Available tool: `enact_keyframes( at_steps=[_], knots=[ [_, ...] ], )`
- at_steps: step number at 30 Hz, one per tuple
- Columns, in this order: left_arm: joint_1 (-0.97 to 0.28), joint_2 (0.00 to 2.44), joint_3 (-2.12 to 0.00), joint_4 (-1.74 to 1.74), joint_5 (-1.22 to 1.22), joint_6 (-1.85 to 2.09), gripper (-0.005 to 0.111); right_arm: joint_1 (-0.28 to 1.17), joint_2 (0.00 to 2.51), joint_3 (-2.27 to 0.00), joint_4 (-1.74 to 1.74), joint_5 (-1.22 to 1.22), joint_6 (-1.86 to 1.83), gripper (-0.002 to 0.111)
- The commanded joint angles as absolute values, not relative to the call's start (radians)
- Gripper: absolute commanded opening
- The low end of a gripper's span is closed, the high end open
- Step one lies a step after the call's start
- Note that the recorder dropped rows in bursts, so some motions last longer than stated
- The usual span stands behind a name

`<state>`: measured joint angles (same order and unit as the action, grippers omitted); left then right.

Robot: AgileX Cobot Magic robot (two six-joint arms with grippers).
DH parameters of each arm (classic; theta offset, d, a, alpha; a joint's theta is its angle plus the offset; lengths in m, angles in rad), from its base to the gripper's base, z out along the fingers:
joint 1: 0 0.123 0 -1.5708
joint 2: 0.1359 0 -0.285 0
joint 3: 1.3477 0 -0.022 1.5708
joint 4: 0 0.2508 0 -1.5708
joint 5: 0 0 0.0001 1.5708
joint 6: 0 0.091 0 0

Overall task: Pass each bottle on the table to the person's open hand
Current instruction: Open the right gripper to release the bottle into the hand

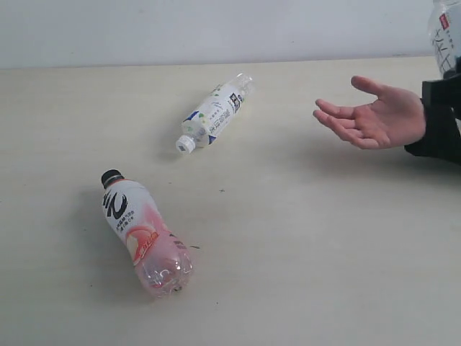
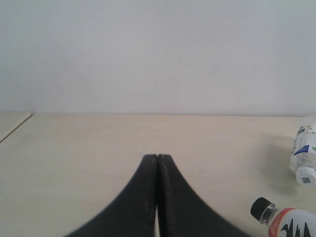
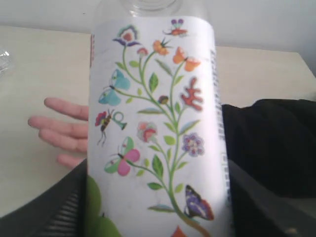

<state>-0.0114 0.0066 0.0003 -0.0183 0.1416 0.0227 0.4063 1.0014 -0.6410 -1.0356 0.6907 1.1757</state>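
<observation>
The right hand (image 3: 158, 217) grips the floral bottle (image 3: 153, 113) upright; the open palm (image 1: 374, 115) lies just beyond it, lower. The left hand (image 2: 157, 165) is closed and empty, with the pink bottle (image 2: 291, 222) lying near it.

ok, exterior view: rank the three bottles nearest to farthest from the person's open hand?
1. The floral-label bottle, at the top right edge, just above the hand.
2. The white-capped bottle, lying near the middle, left of the hand in that view.
3. The black-capped pink bottle, lying front left, clearly farthest.
</observation>
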Motion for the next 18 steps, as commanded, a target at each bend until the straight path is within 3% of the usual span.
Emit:
enact_keyframes(
  at_steps=[1, 9, 18],
  knots=[
    [-0.011, 0.000, 0.000, -0.017, 0.140, 0.021, 0.000, 0.262, 1.117, -0.688, -0.964, 0.476, 1.115, 0.000],
    [-0.011, 0.000, 0.000, -0.017, 0.140, 0.021, 0.000, 0.102, 1.412, -0.761, -0.474, 0.342, 0.594, 0.000],
    [-0.011, 0.000, 0.000, -0.017, 0.140, 0.021, 0.000, 0.050, 1.605, -0.777, -0.297, 0.230, 0.447, 0.000]
  ],
)
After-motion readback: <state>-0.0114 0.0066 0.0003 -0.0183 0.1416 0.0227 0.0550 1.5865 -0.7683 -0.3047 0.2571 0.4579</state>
